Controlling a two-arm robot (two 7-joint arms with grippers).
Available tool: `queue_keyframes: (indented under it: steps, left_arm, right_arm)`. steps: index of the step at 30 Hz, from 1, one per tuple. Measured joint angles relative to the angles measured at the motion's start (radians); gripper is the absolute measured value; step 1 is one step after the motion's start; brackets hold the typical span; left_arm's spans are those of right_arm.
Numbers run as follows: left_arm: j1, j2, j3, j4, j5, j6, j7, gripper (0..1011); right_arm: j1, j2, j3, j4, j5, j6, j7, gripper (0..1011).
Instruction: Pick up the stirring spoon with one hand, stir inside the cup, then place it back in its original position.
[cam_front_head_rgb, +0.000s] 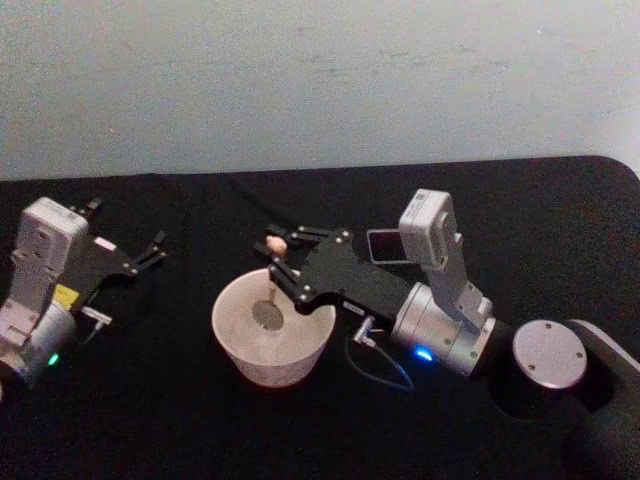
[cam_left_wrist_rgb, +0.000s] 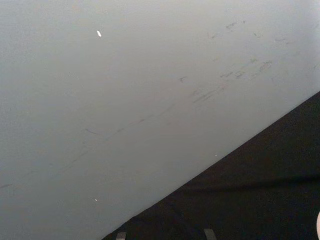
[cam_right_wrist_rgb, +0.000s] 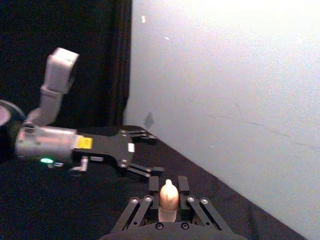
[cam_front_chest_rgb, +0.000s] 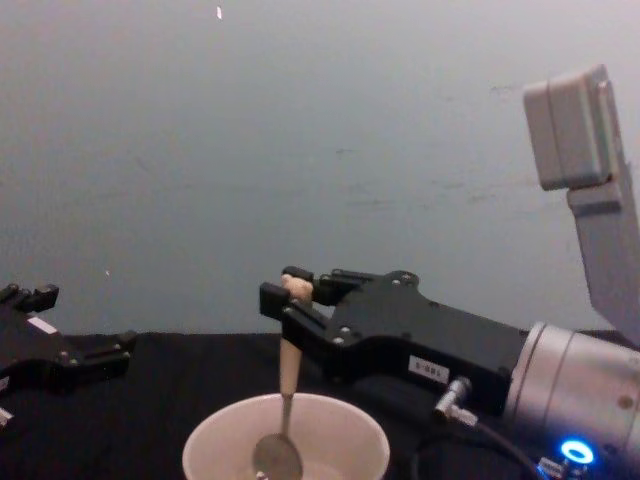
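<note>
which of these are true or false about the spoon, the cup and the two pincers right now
1. The right pincer is shut on the stirring spoon, whose metal bowl is down inside the cup. True.
2. The cup lies tipped on its side. False: it stands upright on the black table.
3. The left pincer is open and apart from the cup. True.
4. The stirring spoon is held upside down, handle end in the cup. False: the pale handle end sticks up between the right pincer's fingers.
</note>
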Motion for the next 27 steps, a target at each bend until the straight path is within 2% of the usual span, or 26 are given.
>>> queue_keyframes:
  steps: [8, 17, 21, 27]
  left_arm:
    - [0.000, 0.000, 0.000, 0.000, 0.000, 0.000, 0.000, 1001]
    - [0.000, 0.000, 0.000, 0.000, 0.000, 0.000, 0.000, 1001]
    - [0.000, 0.000, 0.000, 0.000, 0.000, 0.000, 0.000, 1002]
    - [0.000, 0.000, 0.000, 0.000, 0.000, 0.000, 0.000, 1001]
  right_arm:
    - [0.015, -0.013, 0.020, 0.037, -0.023, -0.002, -0.025, 218]
    - [0.011, -0.012, 0.036, 0.036, -0.025, -0.002, -0.024, 218]
    - [0.000, 0.000, 0.047, 0.022, -0.018, 0.001, -0.019, 217]
    - [-0.041, 0.044, 0.066, -0.034, 0.012, 0.007, 0.006, 218]
